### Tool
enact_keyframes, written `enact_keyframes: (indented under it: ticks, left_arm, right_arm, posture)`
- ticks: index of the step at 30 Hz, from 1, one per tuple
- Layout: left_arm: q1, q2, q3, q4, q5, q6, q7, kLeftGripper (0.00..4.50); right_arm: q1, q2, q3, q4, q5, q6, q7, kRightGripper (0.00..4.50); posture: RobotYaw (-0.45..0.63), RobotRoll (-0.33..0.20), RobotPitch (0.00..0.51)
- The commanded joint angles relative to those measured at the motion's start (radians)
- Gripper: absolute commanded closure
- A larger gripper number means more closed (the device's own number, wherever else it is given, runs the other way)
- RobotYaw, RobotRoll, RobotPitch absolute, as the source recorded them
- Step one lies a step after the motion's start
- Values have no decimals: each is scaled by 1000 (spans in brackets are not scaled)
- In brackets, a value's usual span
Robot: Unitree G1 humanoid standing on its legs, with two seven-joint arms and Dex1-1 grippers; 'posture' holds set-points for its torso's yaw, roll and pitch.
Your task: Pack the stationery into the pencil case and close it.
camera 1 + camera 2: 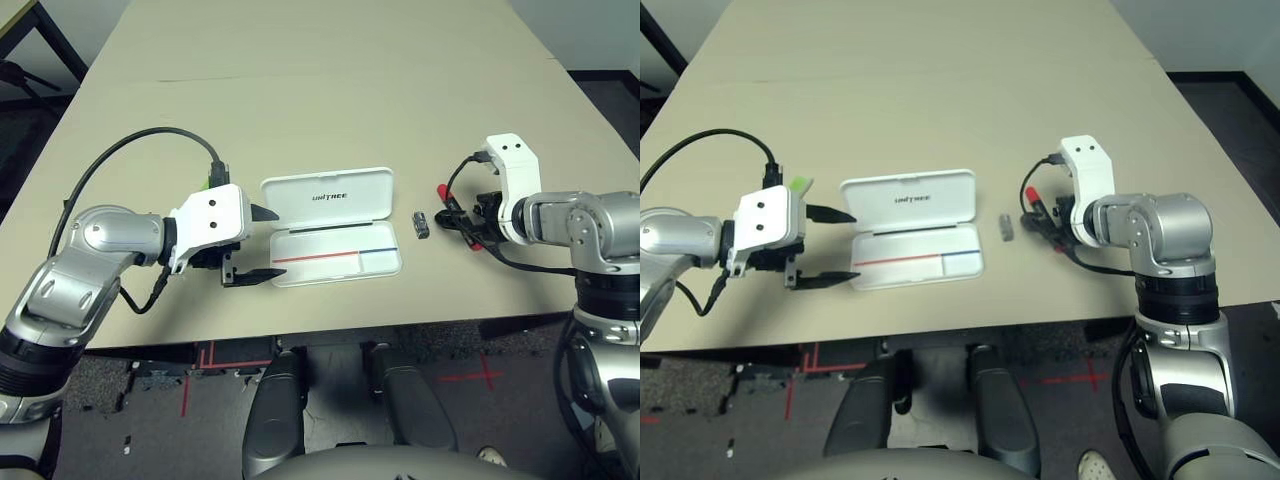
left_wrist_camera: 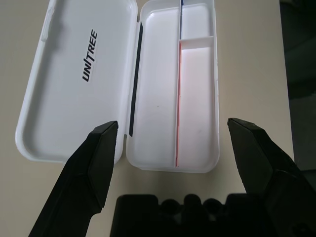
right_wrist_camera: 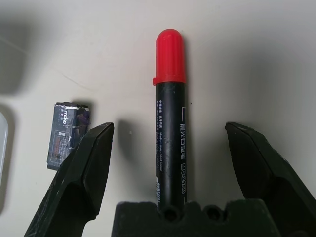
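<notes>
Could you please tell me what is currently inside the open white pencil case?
The white hard-plastic hinged pencil case lies open, and its tray holds no stationery: bare white compartments with a red-and-blue stripe and one small divider. Nothing inside is covered.

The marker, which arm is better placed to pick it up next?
The right. Its gripper is open with the marker lying between the fingers on the table. The left gripper is open at the case, on the far side from the marker.

Glossy white plastic pencil case [image 2: 79,123] — smooth matt table [image 1: 300,90] — marker [image 3: 170,133] of shiny plastic.
</notes>
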State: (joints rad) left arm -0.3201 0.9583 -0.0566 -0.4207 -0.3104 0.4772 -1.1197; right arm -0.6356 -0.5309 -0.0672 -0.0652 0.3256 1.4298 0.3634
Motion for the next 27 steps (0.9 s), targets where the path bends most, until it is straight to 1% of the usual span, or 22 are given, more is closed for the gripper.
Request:
enact_keyframes:
  ticks: [1,3,7,12,17,20,21,25,27]
  left_arm:
    - [18,5,4,-29,-7,13,11,6]
    - [18,5,3,-30,-8,14,13,0]
    - [17,4,2,-30,-7,14,14,0]
    - [15,2,1,-26,-7,8,13,0]
    - [4,1,-3,-11,-3,-1,7,0]
    - [1,2,-3,-6,-2,-5,5,0]
    - [0,2,-3,-5,-2,-6,4,0]
    - [-6,4,-4,-3,-2,-5,4,0]
    - [-7,5,-5,0,-1,-7,3,0]
  right_arm:
    - [46,1,30,78,-38,-13,-30,178]
    - [49,-5,33,77,-36,-21,-25,657]
    - [42,-25,37,66,-29,-11,-12,2196]
    - [8,-101,56,88,-30,-38,34,3993]
    - [-61,-205,110,132,-20,-111,138,4015]
    - [-84,-241,138,144,-14,-144,190,4015]
    - [-93,-263,155,144,-12,-172,228,4015]
    - [-126,-409,263,107,-11,-389,515,4015]
    - [-139,-457,299,101,-19,-467,623,4015]
  posture:
    - [26,0,223]
    - [25,0,223]
    - [23,0,223]
    - [23,0,223]
    - [12,0,220]
    - [12,0,220]
    - [12,0,220]
    - [11,0,220]
    - [11,0,218]
